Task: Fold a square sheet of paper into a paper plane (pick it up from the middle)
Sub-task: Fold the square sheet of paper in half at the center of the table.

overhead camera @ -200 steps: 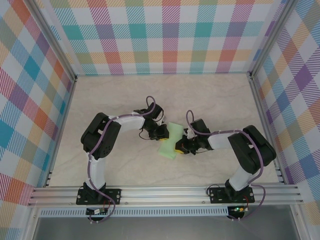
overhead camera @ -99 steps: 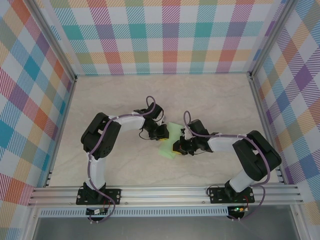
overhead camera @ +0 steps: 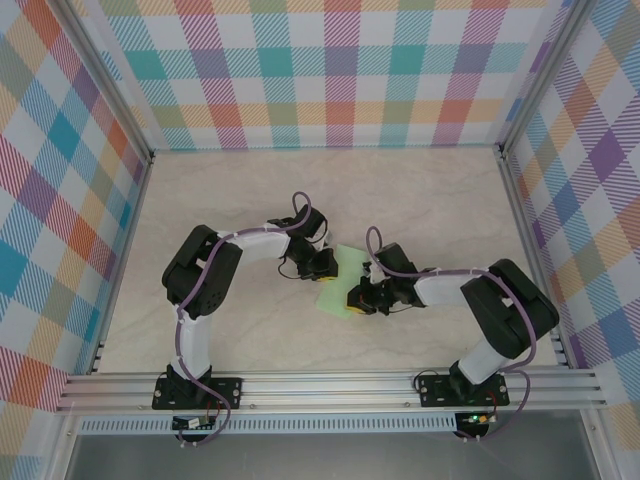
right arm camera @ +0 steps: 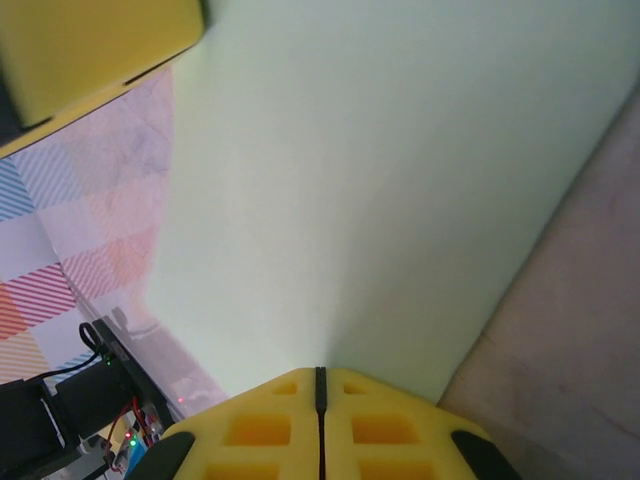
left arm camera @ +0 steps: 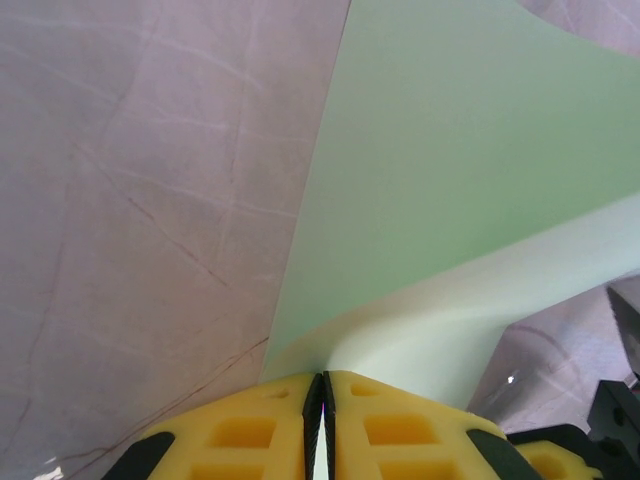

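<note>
Square sheet of paper (overhead camera: 340,279), pale mint green, is being held just below the middle of the top view, between the two grippers. Its upper left edge is being covered by the left gripper (overhead camera: 322,267) and its lower right edge pinched by the right gripper (overhead camera: 357,298); only the right pair of yellow jaws is being pressed together on the paper. Bare table (overhead camera: 420,190) is being shown on every side, widest toward the top of the frame, with the plaid walls (overhead camera: 330,70) and the metal rail (overhead camera: 330,385) well apart from the sheet. The two arms are being held close on either side.

In the left wrist view, a paler flap is being seen curling across the lower right. In the right wrist view, a yellow pad (right arm camera: 90,50) is being seen at the upper left corner, against the paper.
</note>
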Robot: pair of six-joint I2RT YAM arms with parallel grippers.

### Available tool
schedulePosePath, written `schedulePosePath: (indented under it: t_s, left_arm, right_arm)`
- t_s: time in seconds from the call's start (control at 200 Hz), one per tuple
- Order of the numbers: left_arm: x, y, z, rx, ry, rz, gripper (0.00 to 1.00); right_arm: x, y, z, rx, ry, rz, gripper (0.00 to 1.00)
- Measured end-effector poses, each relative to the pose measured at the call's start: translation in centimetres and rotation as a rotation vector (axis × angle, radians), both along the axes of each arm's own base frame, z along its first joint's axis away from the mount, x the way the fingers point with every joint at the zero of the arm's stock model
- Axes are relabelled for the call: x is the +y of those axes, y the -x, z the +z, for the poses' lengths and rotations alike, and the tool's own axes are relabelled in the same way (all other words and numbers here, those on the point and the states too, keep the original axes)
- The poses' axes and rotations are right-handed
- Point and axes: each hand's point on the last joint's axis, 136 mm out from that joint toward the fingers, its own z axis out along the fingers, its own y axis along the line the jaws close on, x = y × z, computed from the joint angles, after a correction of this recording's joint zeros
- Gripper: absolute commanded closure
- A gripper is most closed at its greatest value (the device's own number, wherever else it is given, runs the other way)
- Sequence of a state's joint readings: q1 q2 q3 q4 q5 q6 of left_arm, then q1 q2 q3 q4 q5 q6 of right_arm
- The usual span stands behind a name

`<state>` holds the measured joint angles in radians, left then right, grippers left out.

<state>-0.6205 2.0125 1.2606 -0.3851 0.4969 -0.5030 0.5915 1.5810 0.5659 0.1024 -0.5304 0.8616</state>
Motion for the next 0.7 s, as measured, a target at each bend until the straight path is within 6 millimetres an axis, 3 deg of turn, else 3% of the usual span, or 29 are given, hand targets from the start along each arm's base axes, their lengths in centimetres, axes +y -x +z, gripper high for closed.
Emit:
schedulePosePath:
  t_s: [0.16,0.405,0.7]
  left_arm:
    - [0.0,0.0,0.0,0.001,-0.001,0.0,0.86]
    - [0.0,0.0,0.0,0.002,-0.002,-0.002,0.86]
    - [0.0,0.0,0.0,0.004,-0.004,-0.003,0.86]
  right_arm:
    - [0.2,0.4,0.7,-0.014,-0.026,-0.002,0.93]
    - [0.6,1.8,-0.9,0.031,0.004,0.023,0.94]
    - [0.7,1.9,-0.7,0.031,-0.001,0.026,0.94]
